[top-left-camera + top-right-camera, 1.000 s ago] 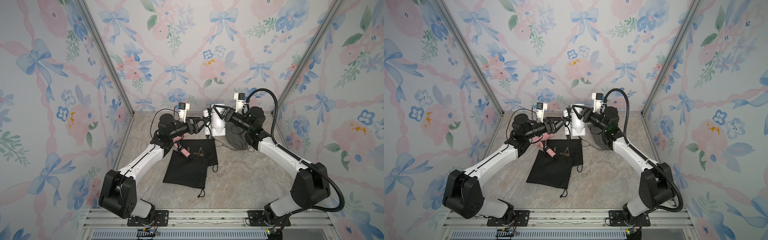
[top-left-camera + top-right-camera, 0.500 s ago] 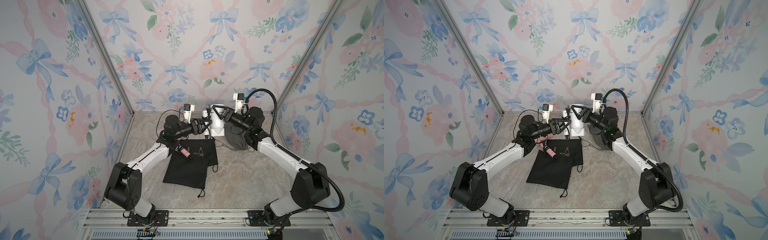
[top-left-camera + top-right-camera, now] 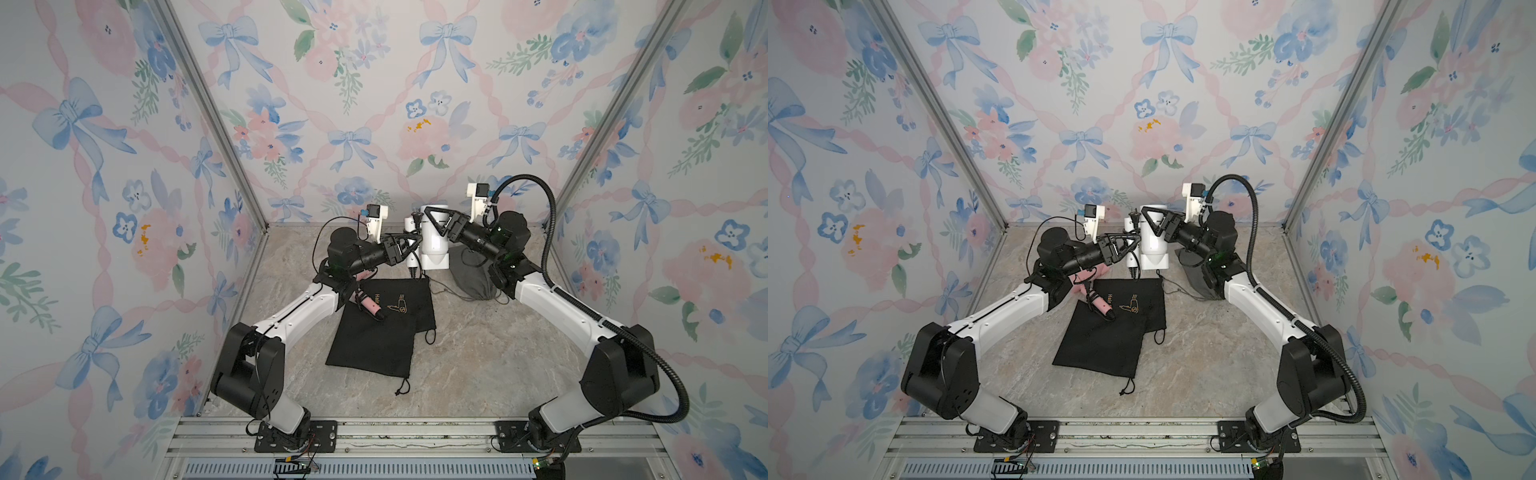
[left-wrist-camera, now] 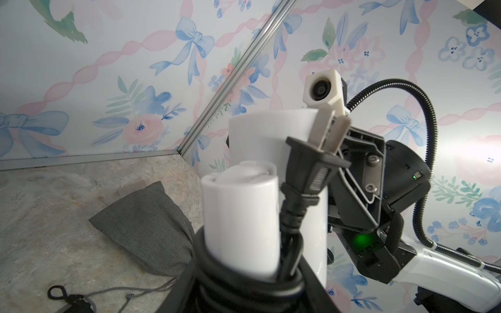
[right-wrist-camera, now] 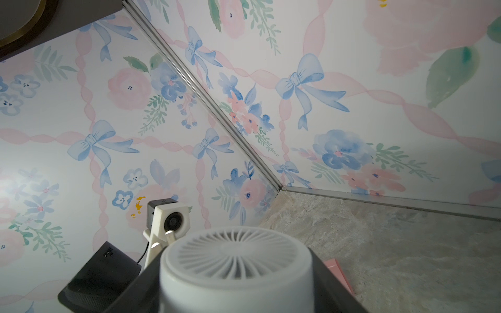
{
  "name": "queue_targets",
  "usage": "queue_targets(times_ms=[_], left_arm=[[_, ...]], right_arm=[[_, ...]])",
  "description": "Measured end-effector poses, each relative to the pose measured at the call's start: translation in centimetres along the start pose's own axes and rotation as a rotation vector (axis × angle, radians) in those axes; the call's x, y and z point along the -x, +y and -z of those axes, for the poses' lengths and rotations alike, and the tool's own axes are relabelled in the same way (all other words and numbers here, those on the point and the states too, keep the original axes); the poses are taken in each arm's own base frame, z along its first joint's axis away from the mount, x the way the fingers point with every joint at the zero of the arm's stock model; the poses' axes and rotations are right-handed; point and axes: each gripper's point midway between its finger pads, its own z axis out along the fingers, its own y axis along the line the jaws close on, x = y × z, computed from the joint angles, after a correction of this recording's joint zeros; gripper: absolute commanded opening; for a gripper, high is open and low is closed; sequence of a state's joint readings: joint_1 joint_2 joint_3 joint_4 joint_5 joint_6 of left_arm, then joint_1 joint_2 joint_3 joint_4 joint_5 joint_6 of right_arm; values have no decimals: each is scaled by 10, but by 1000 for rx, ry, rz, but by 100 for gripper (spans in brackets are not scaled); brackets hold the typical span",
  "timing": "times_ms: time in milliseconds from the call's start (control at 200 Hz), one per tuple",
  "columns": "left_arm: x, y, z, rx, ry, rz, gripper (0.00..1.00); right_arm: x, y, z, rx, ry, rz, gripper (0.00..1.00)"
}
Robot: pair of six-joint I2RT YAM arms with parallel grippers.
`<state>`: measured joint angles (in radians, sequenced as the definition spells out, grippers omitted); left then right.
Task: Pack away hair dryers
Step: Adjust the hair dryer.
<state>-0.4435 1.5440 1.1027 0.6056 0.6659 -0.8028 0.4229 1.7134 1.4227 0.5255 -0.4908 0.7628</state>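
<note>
A white hair dryer stands upright above the back of the floor. My right gripper is shut on its barrel, whose vent grille faces the right wrist camera. My left gripper has closed round the dryer's slim white handle and the black cord wound on it; the plug sticks up beside the handle. A pink hair dryer lies across a black pouch, partly under my left arm.
Another black pouch lies under the first one, drawstrings trailing toward the front. A grey pouch slumps at the back right beneath my right forearm. Floral walls close in on three sides.
My left gripper has moved right to the white dryer's handle and its jaws have narrowed round it. The right gripper and the dryer have stayed put.
</note>
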Motion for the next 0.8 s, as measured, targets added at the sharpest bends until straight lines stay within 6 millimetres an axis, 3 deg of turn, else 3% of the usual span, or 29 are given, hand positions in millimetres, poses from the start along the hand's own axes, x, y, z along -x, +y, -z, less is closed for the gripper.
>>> queue_targets(times_ms=[60,800], left_arm=[[0,0,0,0,-1,-1,0],[7,-1,11,19,-19,-4,0]], right_arm=[[1,1,0,1,-1,2,40],[-3,5,-5,24,23,-18,72]])
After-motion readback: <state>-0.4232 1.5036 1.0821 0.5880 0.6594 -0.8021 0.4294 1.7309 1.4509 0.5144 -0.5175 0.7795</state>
